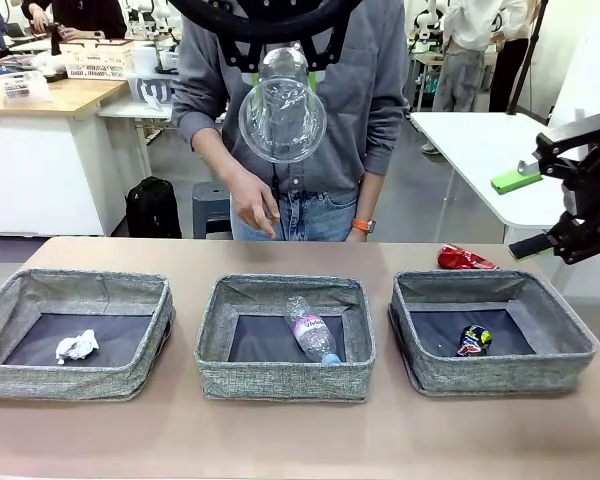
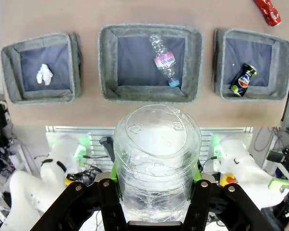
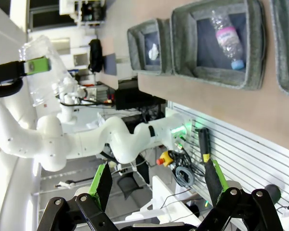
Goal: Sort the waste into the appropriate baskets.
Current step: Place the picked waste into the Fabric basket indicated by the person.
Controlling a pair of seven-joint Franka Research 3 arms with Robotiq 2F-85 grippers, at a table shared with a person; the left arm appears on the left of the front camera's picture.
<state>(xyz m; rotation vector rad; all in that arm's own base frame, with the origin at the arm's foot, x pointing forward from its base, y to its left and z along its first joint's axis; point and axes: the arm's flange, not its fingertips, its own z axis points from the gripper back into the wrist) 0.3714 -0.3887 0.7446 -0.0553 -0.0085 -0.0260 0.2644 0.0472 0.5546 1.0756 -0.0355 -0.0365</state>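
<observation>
My left gripper (image 2: 156, 192) jaws clamped on clear plastic cup (image 2: 156, 159), cup mouth facing front camera. Below on bench (image 2: 91, 110): 3 baskets in row. Left basket (image 2: 12, 72) holds crumpled white tissue (image 2: 44, 75). Middle basket (image 2: 108, 62) holds water bottle (image 2: 164, 60). Right basket (image 2: 220, 67) holds dark drink can (image 2: 242, 80). Crushed red can (image 2: 268, 11) on bench beyond right basket.

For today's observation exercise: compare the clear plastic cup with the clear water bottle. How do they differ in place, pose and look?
The clear plastic cup is held in the air, clamped between the left gripper fingers; the clear water bottle lies in the middle basket.
The cup faces the front camera with its open mouth; the bottle lies on its side.
The cup has no label; the bottle has a pinkish label and a blue cap.
Both are transparent plastic.
</observation>
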